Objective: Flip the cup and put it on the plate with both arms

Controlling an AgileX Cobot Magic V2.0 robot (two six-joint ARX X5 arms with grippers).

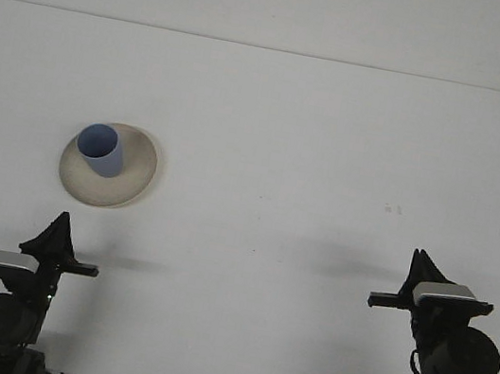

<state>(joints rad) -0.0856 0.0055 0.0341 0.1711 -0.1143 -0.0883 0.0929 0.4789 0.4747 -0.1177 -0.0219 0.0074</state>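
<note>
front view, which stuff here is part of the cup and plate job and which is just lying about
Part of the job:
blue cup, standing on the plate
beige plate
left gripper
right gripper

Just lying about:
nothing else, only small marks on the white table
</note>
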